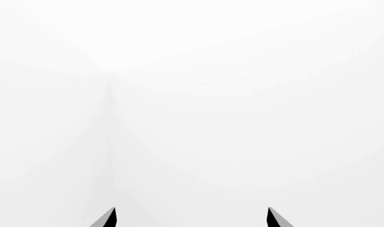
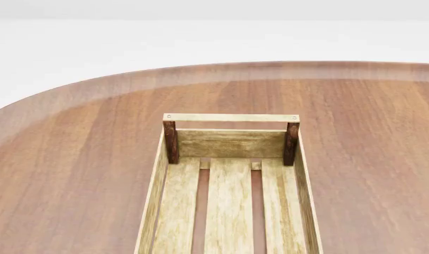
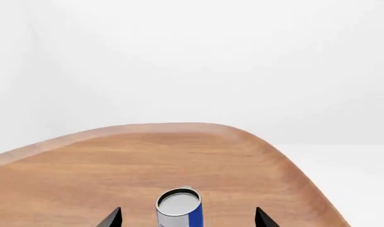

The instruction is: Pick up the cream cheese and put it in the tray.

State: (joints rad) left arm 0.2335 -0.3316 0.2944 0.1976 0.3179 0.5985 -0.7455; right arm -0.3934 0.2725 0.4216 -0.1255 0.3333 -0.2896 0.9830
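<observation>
Tray (image 2: 230, 197): long slatted wooden crate with dark corner posts, resting on the brown worktop (image 2: 73, 159); the visible part holds nothing.
Cream cheese: not visible in any view.
Left gripper (image 1: 192, 218): jaws spread apart, holding nothing, facing blank white.
Right gripper (image 3: 188, 218): jaws spread apart, holding nothing; an upright blue-and-silver can (image 3: 179, 208) between the tips.

The light was bright, even and flat, washing the walls almost pure white. The wooden table (image 2: 73, 159) showed a pale sheen along its far edge. Shadows stayed faint; everything rendered sharp, without blur.
</observation>
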